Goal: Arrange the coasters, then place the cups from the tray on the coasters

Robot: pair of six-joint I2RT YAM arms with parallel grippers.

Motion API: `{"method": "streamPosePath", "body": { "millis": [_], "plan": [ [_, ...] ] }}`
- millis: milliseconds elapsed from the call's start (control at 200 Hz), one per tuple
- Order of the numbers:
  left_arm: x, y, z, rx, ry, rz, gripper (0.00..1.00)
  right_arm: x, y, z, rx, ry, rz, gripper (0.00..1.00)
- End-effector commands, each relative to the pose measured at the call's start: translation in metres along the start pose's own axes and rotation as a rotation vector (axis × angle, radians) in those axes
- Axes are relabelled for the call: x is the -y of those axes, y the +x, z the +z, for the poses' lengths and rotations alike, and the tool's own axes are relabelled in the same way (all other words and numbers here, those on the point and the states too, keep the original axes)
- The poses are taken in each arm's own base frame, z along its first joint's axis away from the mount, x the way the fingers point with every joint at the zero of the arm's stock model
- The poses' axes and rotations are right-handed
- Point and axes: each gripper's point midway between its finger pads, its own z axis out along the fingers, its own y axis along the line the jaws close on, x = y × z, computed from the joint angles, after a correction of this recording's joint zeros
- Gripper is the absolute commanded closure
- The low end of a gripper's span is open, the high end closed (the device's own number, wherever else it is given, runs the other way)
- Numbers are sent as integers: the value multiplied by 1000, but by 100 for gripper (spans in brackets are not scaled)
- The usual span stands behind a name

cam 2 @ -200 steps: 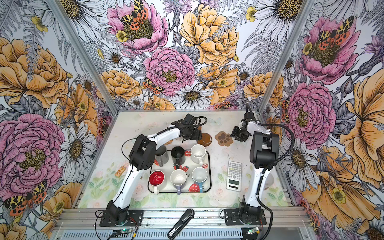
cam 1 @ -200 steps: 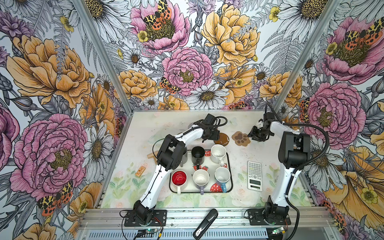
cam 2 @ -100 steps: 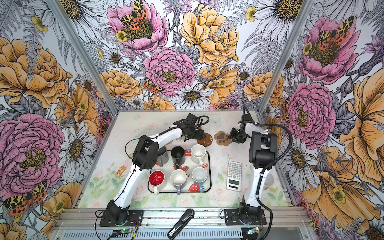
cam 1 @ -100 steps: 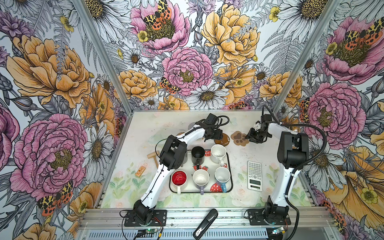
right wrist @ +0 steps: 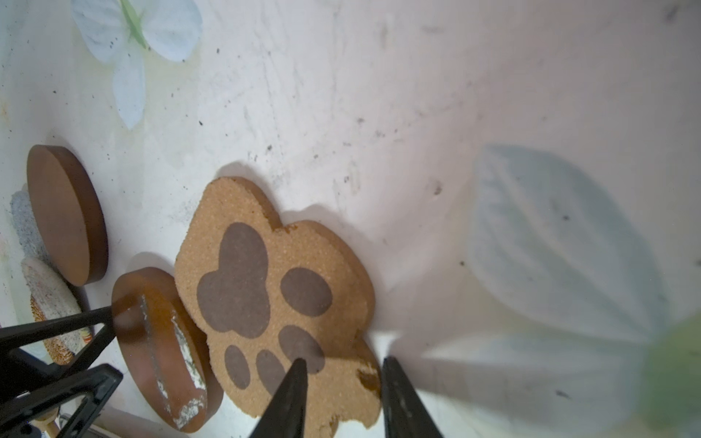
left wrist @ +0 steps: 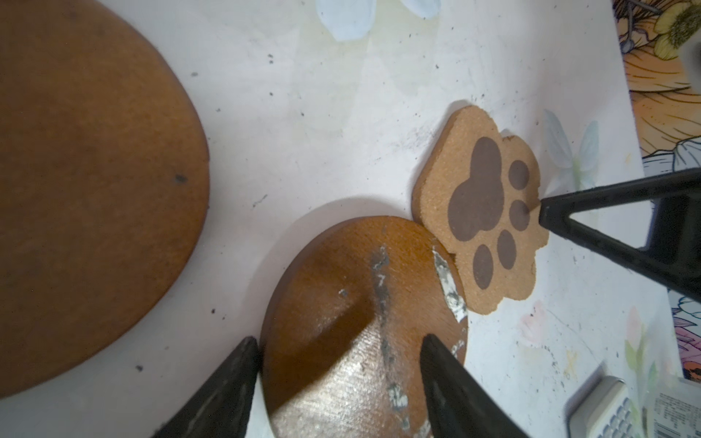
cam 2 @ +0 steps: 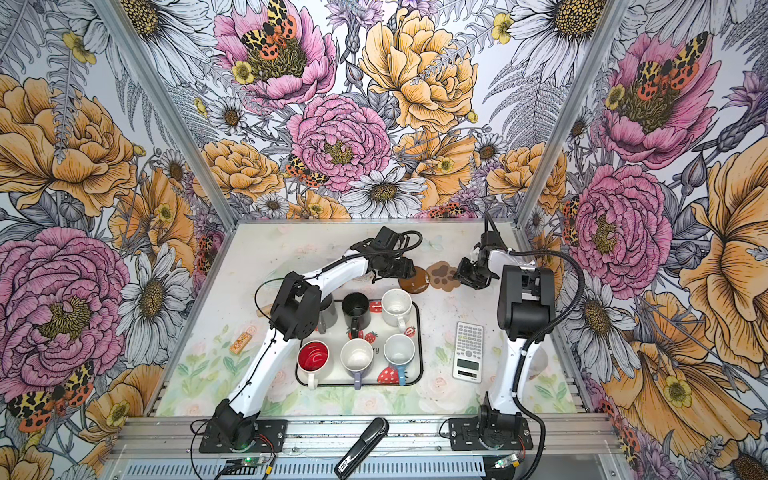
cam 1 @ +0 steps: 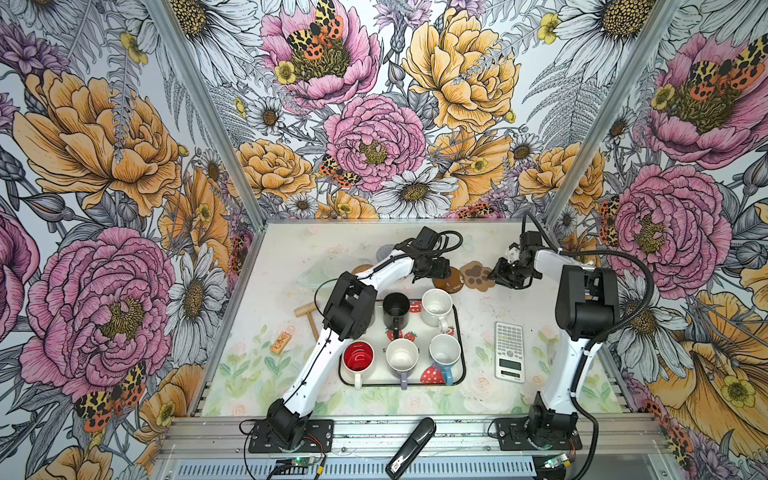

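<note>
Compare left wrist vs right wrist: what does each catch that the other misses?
Left wrist only: a corner of the calculator.
Right wrist only: the grey-blue crochet coaster and the cream crochet coaster, both partly hidden by the plain brown disc.
Both: the paw coaster touching the edge of the scratched brown disc, plus that plain brown disc.

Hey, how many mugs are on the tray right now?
6, all on the tray: grey, black, white in the back row; red-lined, lavender, blue in front. The left arm partly hides the grey one.
</note>
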Motion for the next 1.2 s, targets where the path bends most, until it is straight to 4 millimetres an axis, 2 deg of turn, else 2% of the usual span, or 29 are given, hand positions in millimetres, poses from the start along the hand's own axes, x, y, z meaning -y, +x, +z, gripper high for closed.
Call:
{"method": "streamPosePath", "body": {
  "millis": [0,410,1011,1196],
  "plan": [
    [16,2,10,-12,64,-14,31,1,24,4,-58,9,31,65],
    [29,-4,18,-1,107,-23,31,10,34,3,-59,27,45,65],
    [49,-3,21,3,140,-20,31,10,11,3,-33,-6,65,65],
    [40,-7,16,10,124,-30,30,10,10,0,-26,-9,67,65]
  ]
}}
